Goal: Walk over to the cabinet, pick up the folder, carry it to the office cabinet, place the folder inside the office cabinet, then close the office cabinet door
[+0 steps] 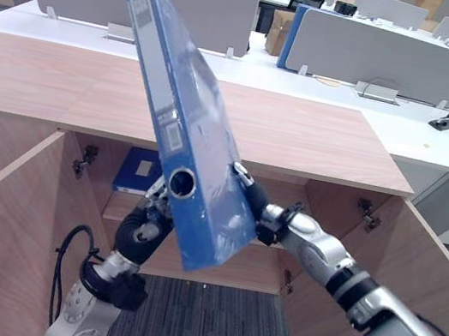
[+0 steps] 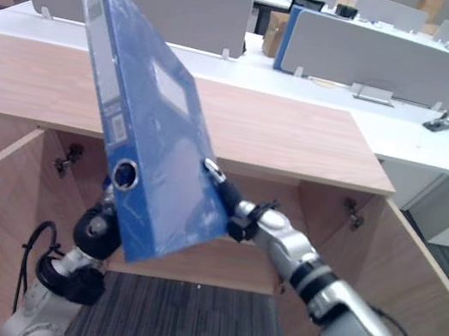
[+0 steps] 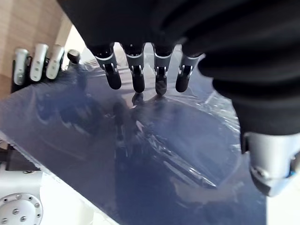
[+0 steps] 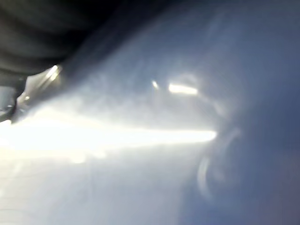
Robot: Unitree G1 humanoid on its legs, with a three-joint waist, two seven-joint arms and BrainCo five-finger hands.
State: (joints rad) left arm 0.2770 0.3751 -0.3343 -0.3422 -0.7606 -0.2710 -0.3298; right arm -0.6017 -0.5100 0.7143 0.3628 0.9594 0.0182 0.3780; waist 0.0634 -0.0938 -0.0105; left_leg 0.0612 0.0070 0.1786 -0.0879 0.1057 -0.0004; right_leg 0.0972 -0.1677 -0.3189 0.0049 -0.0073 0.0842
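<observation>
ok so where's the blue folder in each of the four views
left eye view: folder tilted across the centre, before the open cabinet.
right eye view: folder tilted, left of centre.
left wrist view: its dark face spreads past the left hand.
right wrist view: blurred blue surface, very close.
shared landmark: the round spine hole in both eye views.

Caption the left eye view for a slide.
Left hand and right hand support a tilted blue folder before the open cabinet.
</observation>
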